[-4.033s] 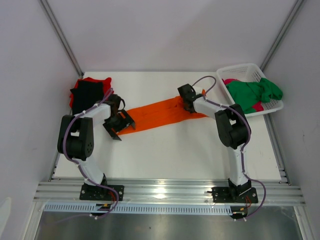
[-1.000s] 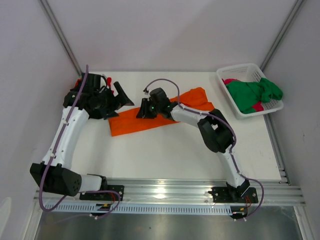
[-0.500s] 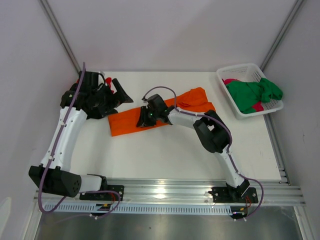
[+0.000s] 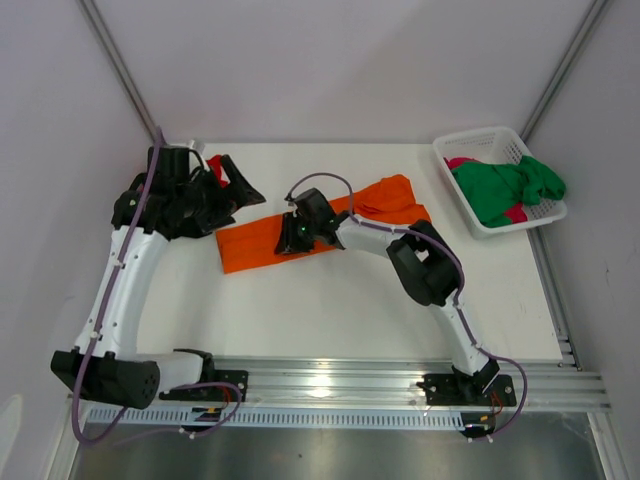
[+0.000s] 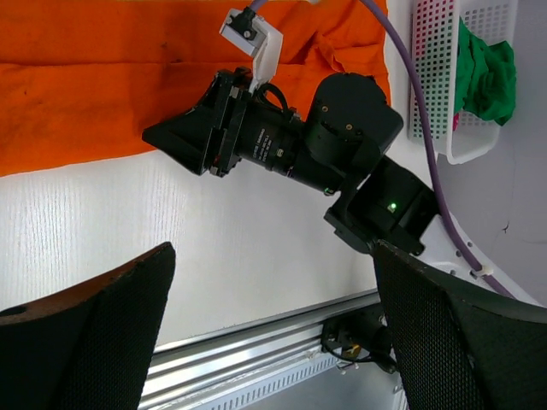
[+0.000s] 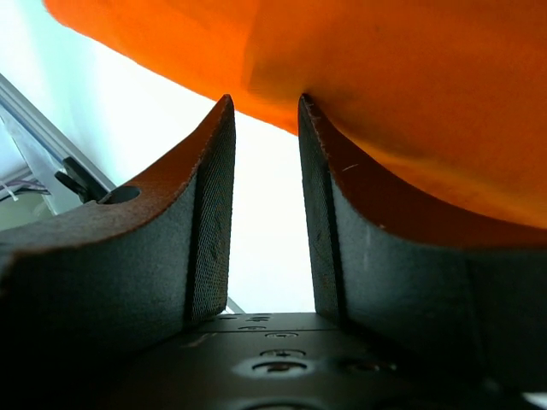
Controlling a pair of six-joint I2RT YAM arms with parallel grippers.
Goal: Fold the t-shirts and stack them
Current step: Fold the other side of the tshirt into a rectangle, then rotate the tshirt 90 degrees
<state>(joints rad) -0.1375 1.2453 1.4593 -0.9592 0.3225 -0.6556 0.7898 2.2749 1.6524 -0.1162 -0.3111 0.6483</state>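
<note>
Holds the left gripper (image 4: 238,181) spread wide, with nothing between the fingers, raised over the far left part of the table (image 4: 330,300). Reaches there with the left arm stretched long, the white link rising from the base along the left side and the wrist turned toward the right. Shows a little red cloth (image 4: 214,176) just beside that wrist; cannot tell more of it. Finds next the orange t-shirt (image 4: 255,250), lying on the table as a long band that slants from left of centre up toward the far right, where it is wider and bunched. Has the right gripper (image 4: 284,240) low on this band, in its left half, with the right arm bent sharply at the elbow and reaching far over to the left, the forearm above the cloth. Shows in the right wrist view the two jaws part way apart, with orange cloth across their tips; cannot tell whether any cloth is pinched. Ends at the far right with the white basket (image 4: 480,135), holding a green t-shirt (image 4: 505,190) and a pink t-shirt (image 4: 462,162) partly under it.
</note>
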